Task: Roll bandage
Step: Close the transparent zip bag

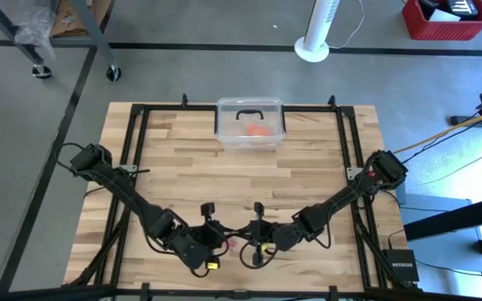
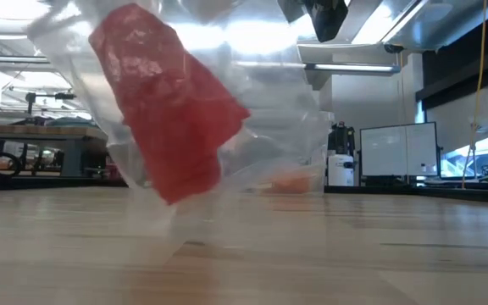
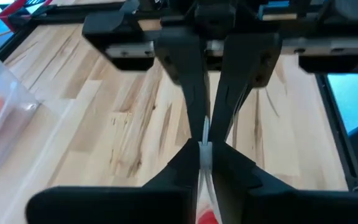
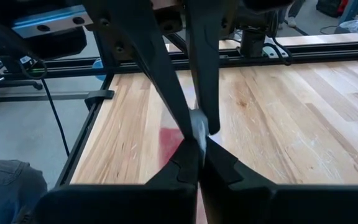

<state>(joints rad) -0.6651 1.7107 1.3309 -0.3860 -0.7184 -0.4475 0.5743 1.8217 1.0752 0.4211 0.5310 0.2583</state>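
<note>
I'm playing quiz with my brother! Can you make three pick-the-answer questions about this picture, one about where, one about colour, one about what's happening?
1. Where is the clear box?
A) far edge of the table
B) on the floor
C) under the left arm

2. What colour is the bandage?
A) blue
B) red
C) green

3. What holds the bandage?
A) a paper cup
B) nothing
C) a clear plastic bag lifted off the table

Answers: 1 A, the high view shows it there. 2 B, the low view shows red cloth. 3 C, the bag hangs above the wood, pinched by the left gripper and right gripper.
</note>
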